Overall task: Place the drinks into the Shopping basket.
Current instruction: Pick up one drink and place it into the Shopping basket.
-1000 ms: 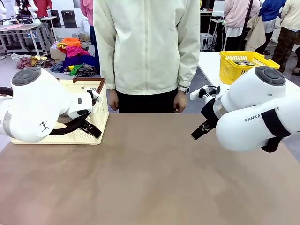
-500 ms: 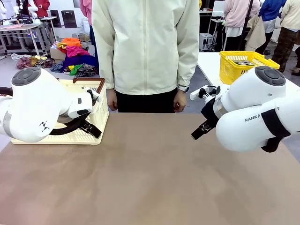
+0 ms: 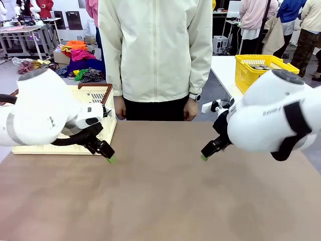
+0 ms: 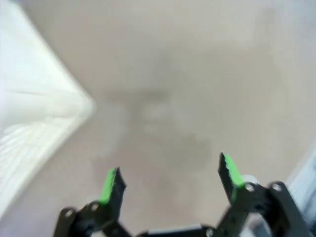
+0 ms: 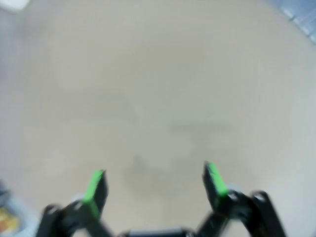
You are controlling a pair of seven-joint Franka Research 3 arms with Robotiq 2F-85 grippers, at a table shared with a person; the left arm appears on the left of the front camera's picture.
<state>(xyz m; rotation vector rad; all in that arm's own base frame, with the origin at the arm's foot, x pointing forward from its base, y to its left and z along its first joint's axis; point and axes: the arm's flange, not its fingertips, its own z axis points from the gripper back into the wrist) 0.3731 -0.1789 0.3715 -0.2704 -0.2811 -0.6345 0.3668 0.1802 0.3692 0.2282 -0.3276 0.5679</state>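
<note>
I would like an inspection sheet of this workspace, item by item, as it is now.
Surface: brown table, smooth, flat.
Job's things: Shopping basket at the table's far left; drinks: nothing seen.
Clutter: nothing seen.
Grippers: left gripper low over the table beside the basket, jaws open, holding nothing; right gripper low over the table, jaws open, holding nothing.
Cables: black cable looped under the left arm.
Surroundings: person standing at the far edge; yellow basket on another table; clothes pile behind.

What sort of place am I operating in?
Probably a robot lab staged as a shop: a Shopping basket on the table, a yellow basket on the next table, heaped clothes behind.
</note>
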